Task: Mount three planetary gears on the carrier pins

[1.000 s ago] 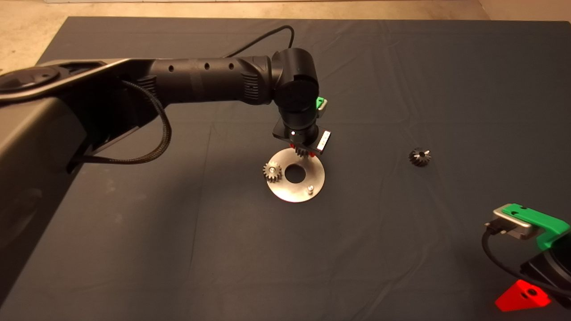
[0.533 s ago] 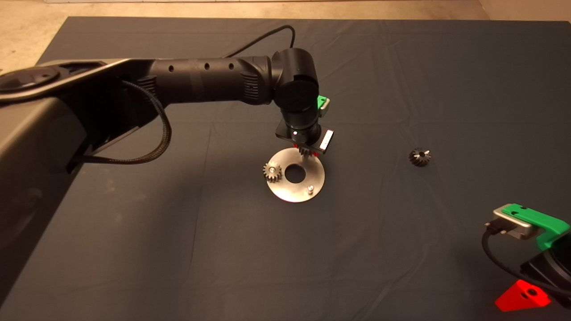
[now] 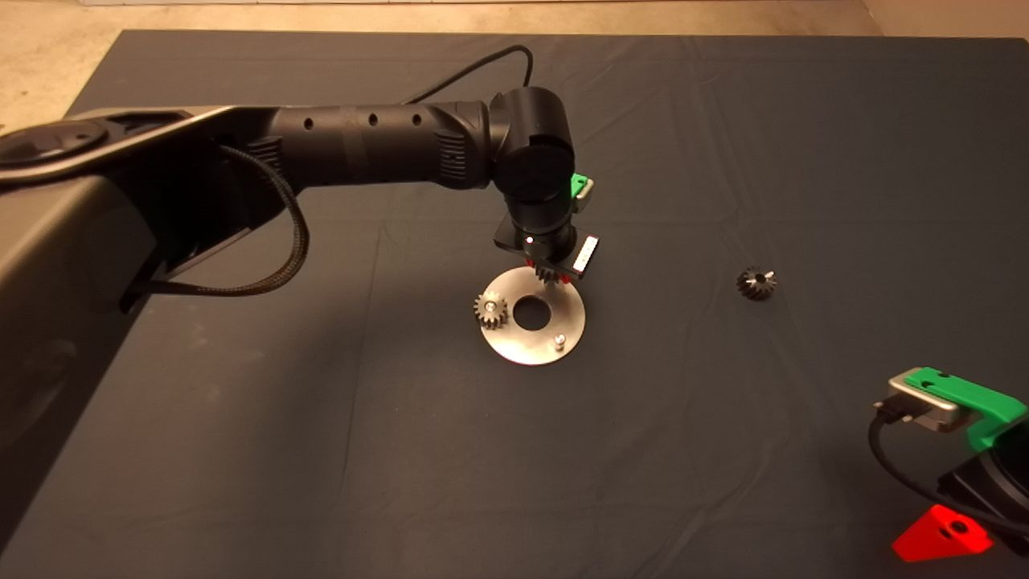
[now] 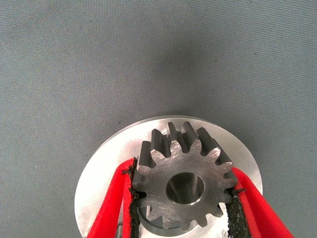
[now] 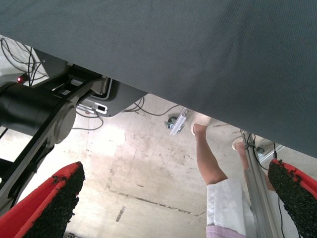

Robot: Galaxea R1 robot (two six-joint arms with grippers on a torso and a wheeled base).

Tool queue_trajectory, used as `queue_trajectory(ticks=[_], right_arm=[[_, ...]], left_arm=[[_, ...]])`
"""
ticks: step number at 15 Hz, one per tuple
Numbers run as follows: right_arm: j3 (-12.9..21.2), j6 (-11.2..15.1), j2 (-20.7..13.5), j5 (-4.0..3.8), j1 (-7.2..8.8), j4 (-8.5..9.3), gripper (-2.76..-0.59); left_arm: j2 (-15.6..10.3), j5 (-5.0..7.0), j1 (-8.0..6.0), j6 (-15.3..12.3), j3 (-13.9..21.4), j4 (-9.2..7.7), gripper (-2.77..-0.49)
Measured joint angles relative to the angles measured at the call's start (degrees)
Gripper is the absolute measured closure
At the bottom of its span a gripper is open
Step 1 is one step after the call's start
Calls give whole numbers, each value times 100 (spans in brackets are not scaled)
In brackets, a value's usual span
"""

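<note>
overhead cam; wrist cam close-up

From above I can see my left gripper [image 3: 550,276] only in part; the wrist covers most of its fingers and most of the gear [image 3: 548,274] it holds. That gear hides the pin at the disc's [image 3: 526,347] twelve o'clock. My wrist picture cuts off the gear's underside.
</note>
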Motion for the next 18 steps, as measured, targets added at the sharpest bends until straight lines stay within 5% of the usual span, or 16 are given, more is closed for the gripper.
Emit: queue_trajectory(ticks=[18], right_arm=[[0,0,-63,-2,0,0,-275]], left_arm=[[0,-78,0,-34,-50,2,-86]])
